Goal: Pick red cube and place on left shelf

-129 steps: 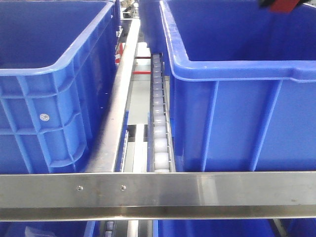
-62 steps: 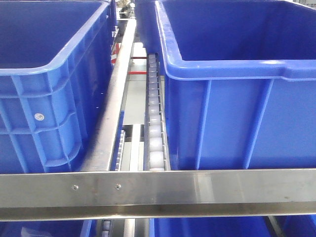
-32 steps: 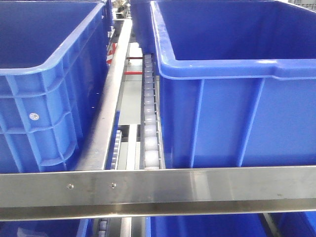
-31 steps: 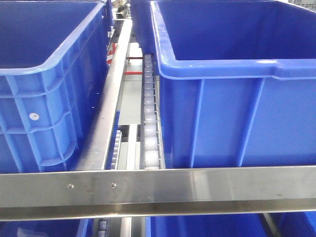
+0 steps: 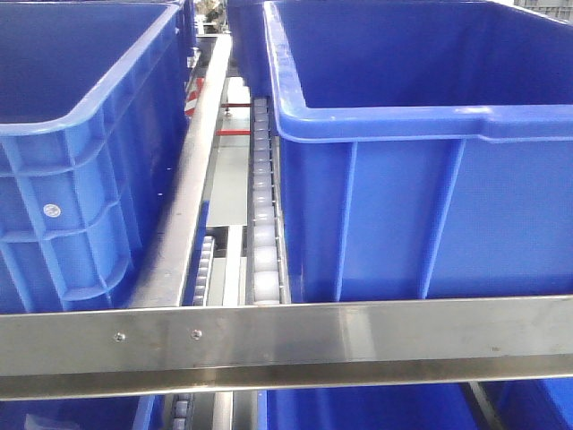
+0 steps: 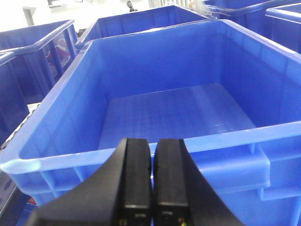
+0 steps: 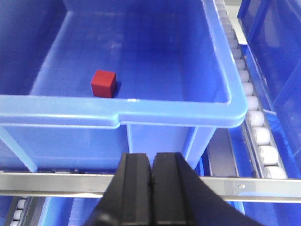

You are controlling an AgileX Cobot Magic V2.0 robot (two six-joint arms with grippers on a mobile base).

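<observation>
The red cube [image 7: 103,83] lies on the floor of a blue tub [image 7: 117,114] in the right wrist view, near the tub's front wall. My right gripper [image 7: 152,160] is shut and empty, outside the tub, in front of its near rim and over a steel rail [image 7: 47,181]. My left gripper [image 6: 153,145] is shut and empty before the near rim of another blue tub [image 6: 70,157] with nothing in it. The front view shows neither the grippers nor the cube. There the left side of the shelf holds a blue tub [image 5: 81,179].
A second large blue tub [image 5: 403,215] stands on the right in the front view. A roller track [image 5: 261,206] and a steel strip [image 5: 183,215] run between the tubs. A steel cross rail [image 5: 358,336] spans the front. More blue tubs [image 6: 42,42] stand behind.
Both tubs have slid left in the front view as the camera shifted. The red and black thing at the top right corner 2.1 s ago is gone from view.
</observation>
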